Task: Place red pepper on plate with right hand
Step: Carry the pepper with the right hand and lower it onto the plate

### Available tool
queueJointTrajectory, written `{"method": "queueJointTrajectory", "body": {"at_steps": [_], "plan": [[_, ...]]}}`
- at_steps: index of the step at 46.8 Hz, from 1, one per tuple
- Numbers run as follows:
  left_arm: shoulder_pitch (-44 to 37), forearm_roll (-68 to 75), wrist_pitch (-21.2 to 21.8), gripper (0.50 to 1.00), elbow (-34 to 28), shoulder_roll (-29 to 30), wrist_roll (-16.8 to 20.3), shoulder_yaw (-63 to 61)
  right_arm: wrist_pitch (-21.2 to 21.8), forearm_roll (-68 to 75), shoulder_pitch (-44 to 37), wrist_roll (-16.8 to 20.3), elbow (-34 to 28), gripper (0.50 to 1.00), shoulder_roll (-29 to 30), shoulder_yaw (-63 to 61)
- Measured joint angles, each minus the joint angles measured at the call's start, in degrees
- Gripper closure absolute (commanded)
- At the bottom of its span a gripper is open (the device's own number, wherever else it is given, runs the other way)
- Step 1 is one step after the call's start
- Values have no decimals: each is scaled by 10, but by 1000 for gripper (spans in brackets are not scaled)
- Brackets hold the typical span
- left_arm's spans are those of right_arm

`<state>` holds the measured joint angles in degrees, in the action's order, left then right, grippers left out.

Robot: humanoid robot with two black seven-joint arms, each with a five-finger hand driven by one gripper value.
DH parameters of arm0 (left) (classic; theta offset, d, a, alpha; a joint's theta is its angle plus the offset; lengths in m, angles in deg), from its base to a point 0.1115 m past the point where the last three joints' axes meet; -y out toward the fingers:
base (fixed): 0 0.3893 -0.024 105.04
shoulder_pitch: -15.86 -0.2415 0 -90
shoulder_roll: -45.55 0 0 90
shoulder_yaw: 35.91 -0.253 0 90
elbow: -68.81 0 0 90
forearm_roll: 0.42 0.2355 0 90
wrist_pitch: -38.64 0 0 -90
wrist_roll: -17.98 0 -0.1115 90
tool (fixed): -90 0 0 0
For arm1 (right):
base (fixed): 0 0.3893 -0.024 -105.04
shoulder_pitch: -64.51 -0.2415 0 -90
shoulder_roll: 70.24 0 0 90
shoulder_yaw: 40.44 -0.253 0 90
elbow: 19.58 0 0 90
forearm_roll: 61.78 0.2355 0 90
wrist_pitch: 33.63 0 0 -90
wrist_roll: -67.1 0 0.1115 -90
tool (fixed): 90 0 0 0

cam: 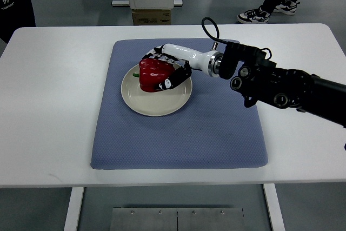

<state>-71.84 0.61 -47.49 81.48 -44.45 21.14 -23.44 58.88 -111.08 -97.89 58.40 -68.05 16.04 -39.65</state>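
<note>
Fingers clasp red pepper over plate on blue mat.

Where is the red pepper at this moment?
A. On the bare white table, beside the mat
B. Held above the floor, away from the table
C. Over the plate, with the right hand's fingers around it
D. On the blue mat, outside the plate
C: the red pepper sits within the rim of the plate, and the right hand is wrapped around it.
</note>
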Motion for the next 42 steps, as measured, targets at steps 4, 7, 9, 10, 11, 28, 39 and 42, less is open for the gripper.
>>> {"method": "queueJointTrajectory", "body": {"at_steps": [4, 7, 9, 10, 11, 28, 39, 42], "plan": [[0, 0, 0, 500, 0, 0, 0, 0, -9, 0, 0, 10, 13, 1000, 19, 0], [0, 0, 0, 500, 0, 0, 0, 0, -14, 0, 0, 16, 23, 1000, 33, 0], [0, 0, 0, 500, 0, 0, 0, 0, -15, 0, 0, 21, 30, 1000, 37, 0], [0, 0, 0, 500, 0, 0, 0, 0, -16, 0, 0, 23, 32, 1000, 37, 0], [0, 0, 0, 500, 0, 0, 0, 0, -18, 0, 0, 25, 34, 1000, 37, -1], [0, 0, 0, 500, 0, 0, 0, 0, -45, 3, 17, 52, 48, 1000, 37, 0], [0, 0, 0, 500, 0, 0, 0, 0, -49, 3, 24, 51, 47, 1000, 37, 0], [0, 0, 0, 500, 0, 0, 0, 0, -49, 3, 25, 50, 47, 1000, 37, 0]]}}
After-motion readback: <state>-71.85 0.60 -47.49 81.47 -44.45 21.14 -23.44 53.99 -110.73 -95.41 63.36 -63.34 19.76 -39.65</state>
